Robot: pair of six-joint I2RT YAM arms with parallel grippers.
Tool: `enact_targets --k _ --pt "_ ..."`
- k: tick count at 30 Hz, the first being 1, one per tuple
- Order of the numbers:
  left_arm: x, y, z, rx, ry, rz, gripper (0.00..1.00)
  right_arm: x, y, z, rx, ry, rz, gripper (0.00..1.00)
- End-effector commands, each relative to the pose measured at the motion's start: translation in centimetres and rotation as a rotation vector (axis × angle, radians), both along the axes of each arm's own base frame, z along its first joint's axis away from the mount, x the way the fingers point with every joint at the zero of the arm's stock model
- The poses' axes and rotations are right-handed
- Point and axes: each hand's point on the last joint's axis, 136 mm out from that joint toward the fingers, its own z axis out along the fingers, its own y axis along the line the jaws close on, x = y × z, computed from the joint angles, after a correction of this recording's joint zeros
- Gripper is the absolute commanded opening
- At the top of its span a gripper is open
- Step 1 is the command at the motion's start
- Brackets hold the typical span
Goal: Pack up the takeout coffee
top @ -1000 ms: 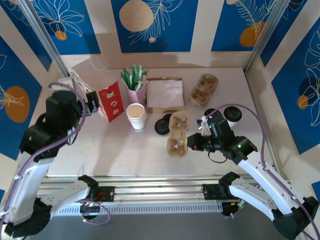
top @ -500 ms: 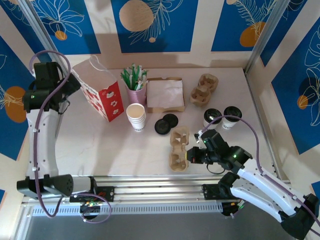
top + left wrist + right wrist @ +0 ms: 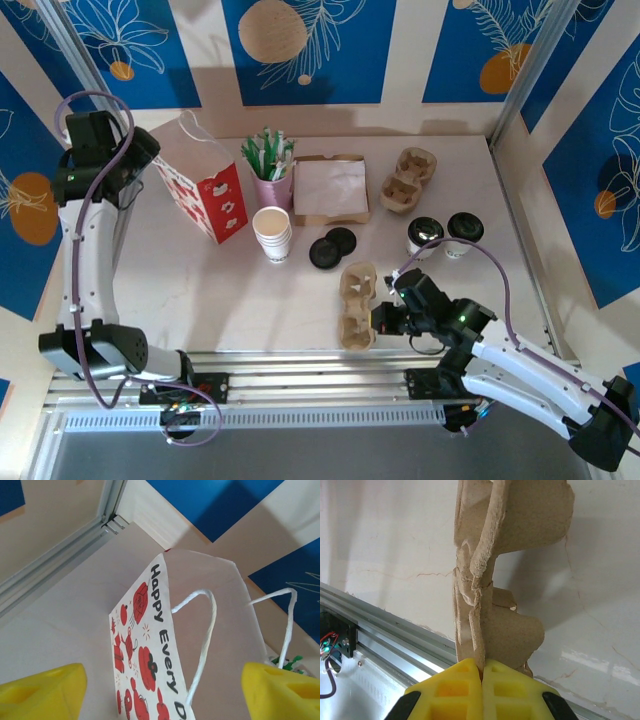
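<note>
Left tool [image 3: 160, 690] fingers spread wide, gripping nothing, over the open red-and-white paper bag [image 3: 145, 645] at far left of desk [image 3: 200, 290]. Right tool [image 3: 482, 667] pinched tight on the edge of the brown cup carrier [image 3: 485, 580] near the front edge. Two lidded takeout coffees [image 3: 425, 236] stand upright side by side, right of centre, beyond the carrier

One takeout coffee [image 3: 425, 236] stands upright, a small white paper cup with a black lid. A second takeout coffee [image 3: 465, 230] stands just beside it, on the table's [image 3: 200, 290] right side.
</note>
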Motion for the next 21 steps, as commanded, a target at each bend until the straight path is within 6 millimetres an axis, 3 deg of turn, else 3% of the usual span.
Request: enact_targets --k 1,6,12,21 --pt "1.4 0.4 -0.8 -0.031 -0.014 0.006 0.75 0.3 -0.5 -0.1 -0.014 -0.020 -0.036 0.00" --pt "2.0 0.9 -0.8 -0.016 -0.020 0.017 0.66 1.4 -2.1 0.8 -0.046 -0.070 -0.136 0.00" --pt "3.0 1.0 -1.1 -0.011 -0.006 0.007 0.60 2.4 -5.6 1.3 -0.149 -0.080 -0.290 0.00" --pt "3.4 1.4 -1.0 -0.006 -0.010 0.007 0.45 2.0 -7.5 0.4 -0.035 -0.034 -0.456 0.00"
